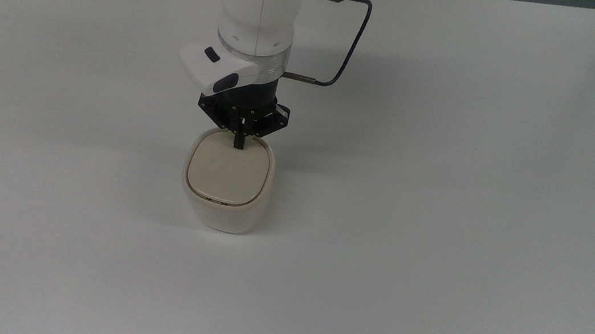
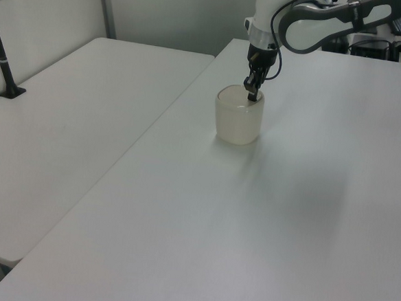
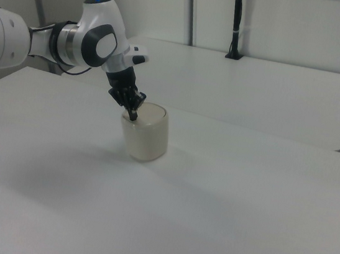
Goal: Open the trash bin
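Near the middle of the white table (image 1: 441, 209), well in from every edge, stood the trash bin (image 1: 225, 203). Its beige lid (image 1: 224, 174) lay flat and closed, so the opening was not yet done. The hand (image 1: 239, 145), fingers pinched together with nothing between them, pressed its tips on the lid's far edge, probably on the button. Only a dark cable (image 1: 347, 53) hung nearby; nothing blocked the lid's swing.
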`<action>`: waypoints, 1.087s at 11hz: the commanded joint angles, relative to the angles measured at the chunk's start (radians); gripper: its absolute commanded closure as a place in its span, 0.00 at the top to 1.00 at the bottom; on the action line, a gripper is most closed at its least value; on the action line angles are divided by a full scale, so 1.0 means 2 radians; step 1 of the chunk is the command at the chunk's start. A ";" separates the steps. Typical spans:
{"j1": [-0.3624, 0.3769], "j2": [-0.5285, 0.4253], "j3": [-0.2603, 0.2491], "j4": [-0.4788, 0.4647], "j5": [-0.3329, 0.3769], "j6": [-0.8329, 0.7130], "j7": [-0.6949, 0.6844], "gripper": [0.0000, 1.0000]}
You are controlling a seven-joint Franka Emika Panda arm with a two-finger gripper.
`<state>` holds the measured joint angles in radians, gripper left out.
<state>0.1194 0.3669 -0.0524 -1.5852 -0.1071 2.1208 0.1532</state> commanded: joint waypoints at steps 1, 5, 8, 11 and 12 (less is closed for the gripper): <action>-0.003 -0.012 -0.001 -0.004 -0.008 0.000 0.012 0.00; 0.002 -0.090 0.003 0.004 -0.006 -0.142 -0.038 0.00; -0.003 -0.148 0.000 0.001 -0.004 -0.213 -0.083 0.00; -0.003 -0.165 0.000 -0.001 -0.002 -0.241 -0.081 0.35; -0.004 -0.166 -0.001 -0.001 -0.002 -0.244 -0.083 0.67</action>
<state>0.1144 0.0552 -0.0527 -1.5559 -0.1071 1.6453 0.0084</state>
